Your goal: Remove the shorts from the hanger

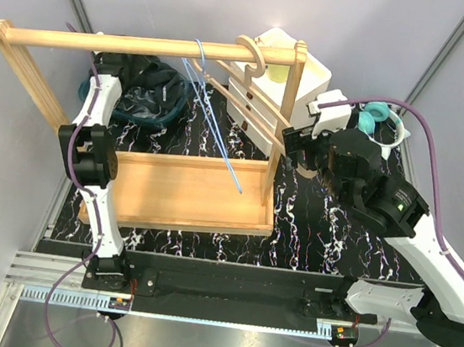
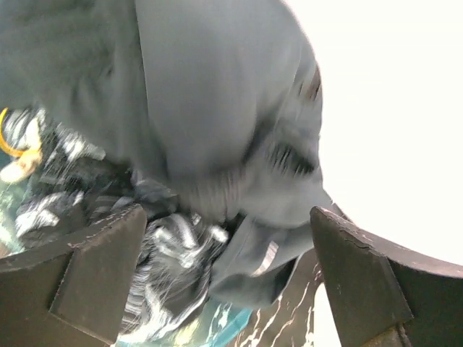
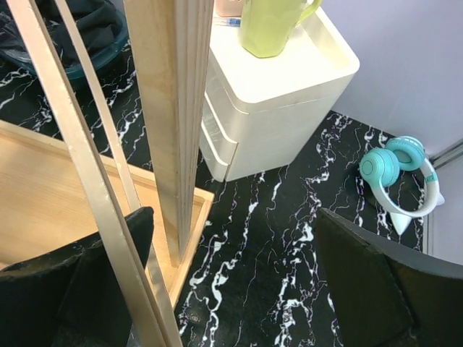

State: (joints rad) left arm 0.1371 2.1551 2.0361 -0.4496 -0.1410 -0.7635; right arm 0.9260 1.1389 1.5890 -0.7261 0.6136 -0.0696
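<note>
Shorts (image 1: 144, 93) lie heaped beneath the spread left gripper (image 2: 228, 238), whose fingers (image 2: 94, 275) could snag the loose cloth on lifting and drag it along.

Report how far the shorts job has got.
Done: the shorts lie bunched in the teal basin behind the rack; the wooden hanger and blue hanger hang bare on the rail. In hand: the left gripper is open above the shorts, the right gripper open by the rack's post, both empty. Left: seemingly only pulling the arms clear.
</note>
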